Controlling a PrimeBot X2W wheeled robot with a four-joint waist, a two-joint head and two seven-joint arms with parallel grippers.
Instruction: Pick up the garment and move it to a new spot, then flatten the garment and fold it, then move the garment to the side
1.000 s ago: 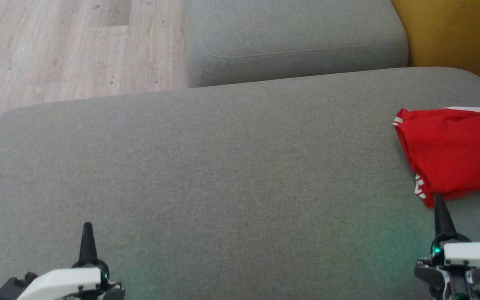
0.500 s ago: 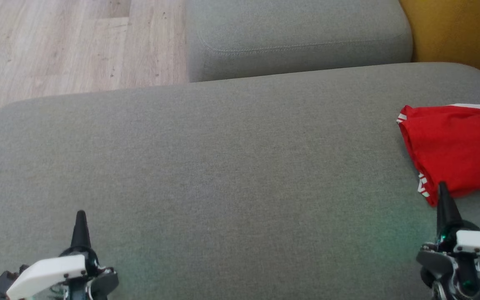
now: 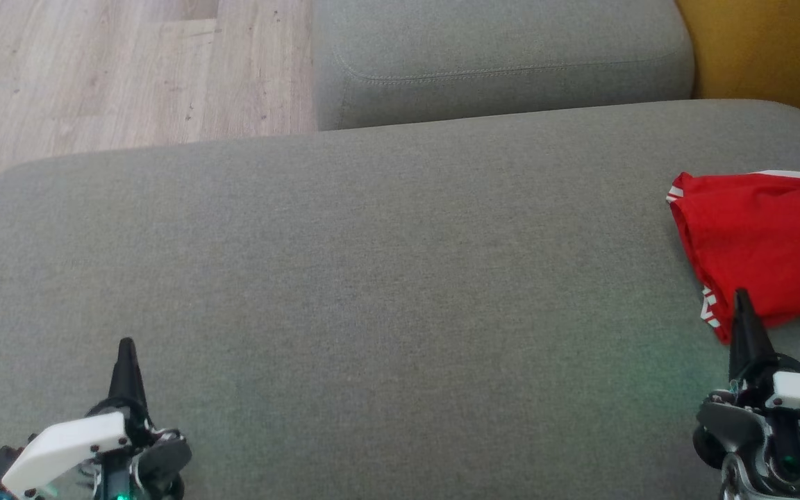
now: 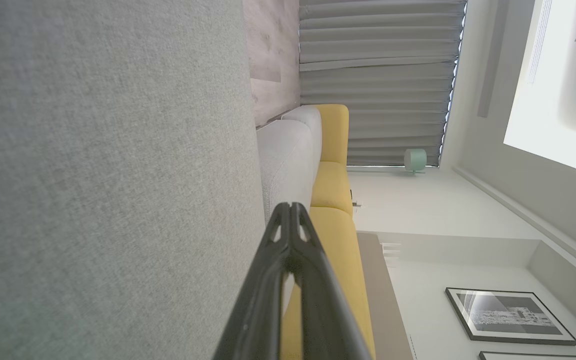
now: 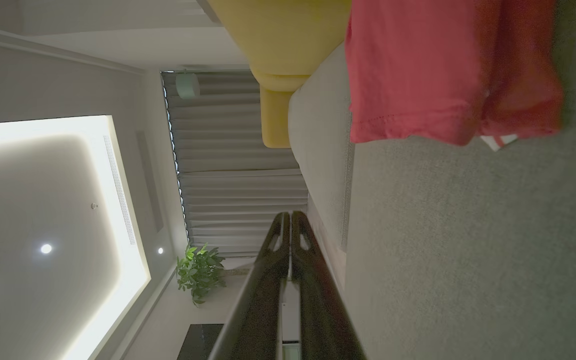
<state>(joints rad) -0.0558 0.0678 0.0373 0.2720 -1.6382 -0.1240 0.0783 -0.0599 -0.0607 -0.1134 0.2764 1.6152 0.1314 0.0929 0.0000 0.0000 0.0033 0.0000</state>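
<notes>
left gripper (image 3: 126,351) sits low at the left over the seat, two dark fingers pressed together into one point, holding nothing. mid frame is bare grey seat cushion (image 3: 386,278). right gripper (image 3: 742,302) is low at the right, fingers also pinched together, empty. its tip overlaps the near corner of the red garment (image 3: 768,239) in the head view, but the right wrist view shows a strip of grey fabric between tip and hem, so likely not touching.

the garment lies at the far right of the seat, partly cut by the frame edge, folded into a flat, rough rectangle.

handling, as a guess: light, thin, limp knit that sags and drapes when lifted and slides little on the coarse upholstery. not fragile. a pinch may catch one layer alone, so go for a doubled edge. best hold looks like the near left corner by the white striped trim (image 3: 707,309), or the stitched hem facing the right wrist camera. two corners, one per arm, would keep it from folding on itself.

materials, left to right: pale wood plank floor (image 3: 94,76), matt. seat and the second cushion (image 3: 497,55) behind are grey woven fabric, rounded corners, a stitched seam. garment is smooth red with soft wrinkles. yellow upholstery (image 3: 768,48) is at the far right corner.
</notes>
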